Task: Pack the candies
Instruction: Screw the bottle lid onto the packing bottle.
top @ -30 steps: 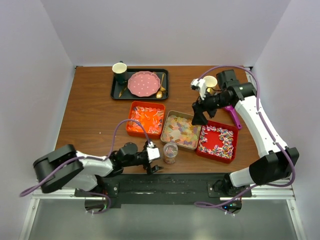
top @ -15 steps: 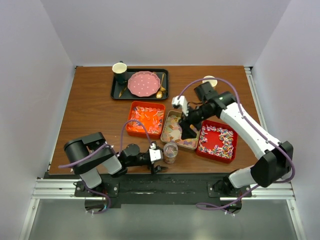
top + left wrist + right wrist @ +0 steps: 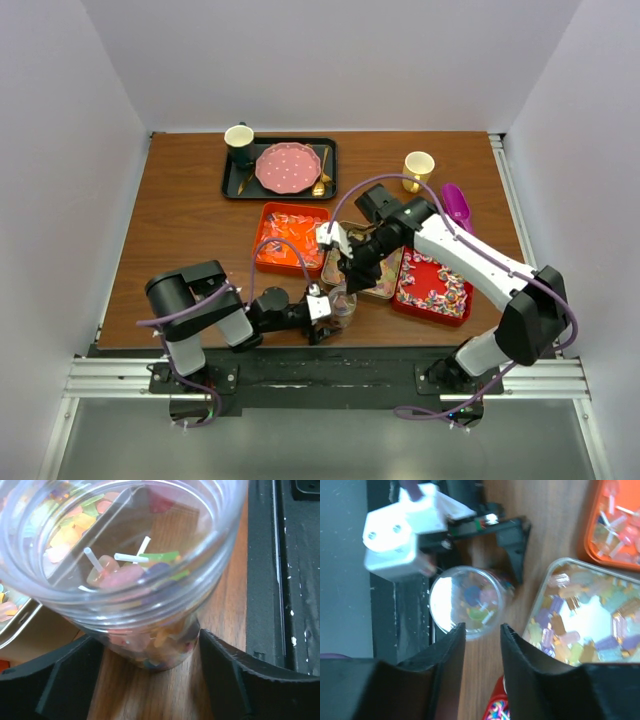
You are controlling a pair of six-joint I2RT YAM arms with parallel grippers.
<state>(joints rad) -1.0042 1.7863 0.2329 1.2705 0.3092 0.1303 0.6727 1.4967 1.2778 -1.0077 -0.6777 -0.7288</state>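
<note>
A clear jar stands near the table's front edge with several candies in its bottom. My left gripper lies low on the table, its fingers still mostly open and closing around the jar's base. My right gripper hovers just above and behind the jar. Its jaws are open by a narrow gap and hold nothing. More candies fill three trays: orange-red wrapped pieces, pastel gummies and swirled pieces.
At the back, a black tray carries a pink dotted plate, a dark cup and gold cutlery. A yellow cup and a purple scoop lie back right. The table's black front rail runs close beside the jar.
My right arm swung from the back right over the trays to the jar, and its jaws narrowed. My left gripper slid right and began to close on the jar.
</note>
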